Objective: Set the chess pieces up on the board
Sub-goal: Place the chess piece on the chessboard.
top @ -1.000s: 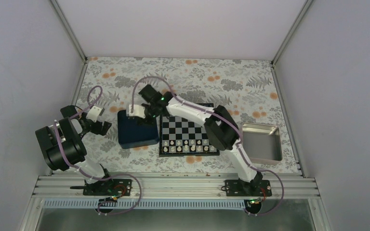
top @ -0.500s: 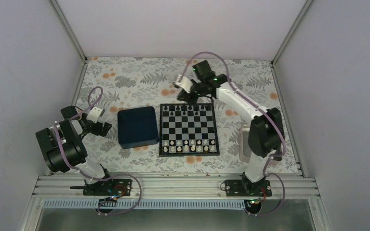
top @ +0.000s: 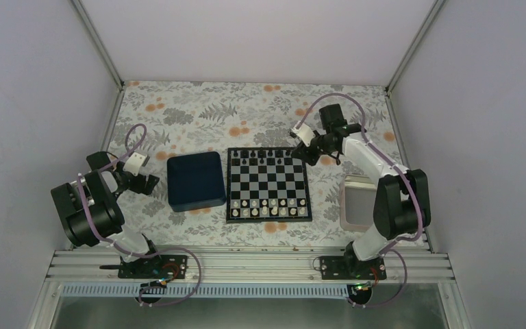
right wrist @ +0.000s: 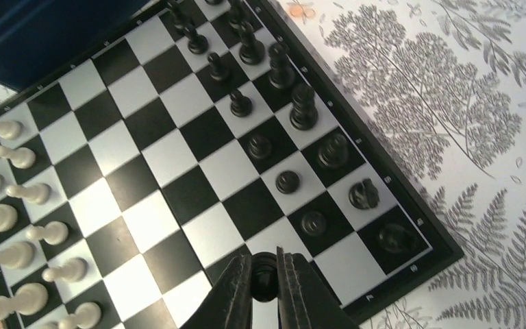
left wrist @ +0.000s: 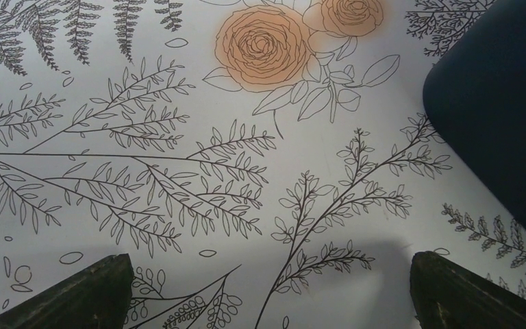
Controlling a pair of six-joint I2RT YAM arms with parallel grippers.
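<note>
Right wrist view: right gripper (right wrist: 265, 282) pinches one black chess piece (right wrist: 265, 269) between nearly closed fingertips, above a corner of the board (right wrist: 171, 159) beside other black pieces (right wrist: 303, 110); left gripper (left wrist: 267, 296) gapes wide, empty, near blue tray (left wrist: 500, 103)

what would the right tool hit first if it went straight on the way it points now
Likely the chessboard: the right tool, shut on a small black piece, points at empty squares near its corner, so the piece would touch first. Depth is unclear.
</note>
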